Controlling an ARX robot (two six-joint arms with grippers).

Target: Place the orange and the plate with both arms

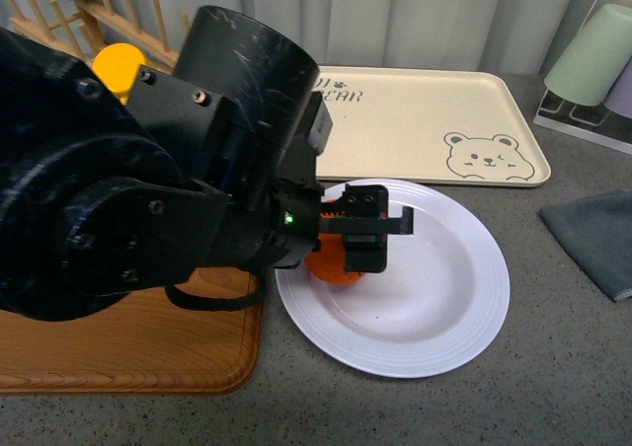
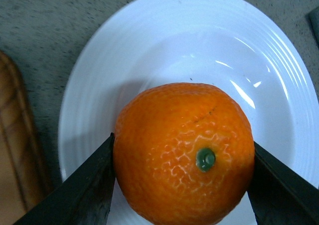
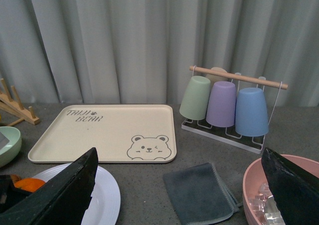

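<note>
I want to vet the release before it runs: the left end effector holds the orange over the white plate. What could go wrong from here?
The orange, clamped in the left end effector, is round and sits over the plate's sloped left side, near the wooden board; released there it may roll, perhaps over the rim. I cannot tell whether it touches the plate; let go from a height, it could bounce out.

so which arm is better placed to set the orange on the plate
Left: the left gripper holds the orange at the plate; the right gripper is open, empty, off to the side.
</note>
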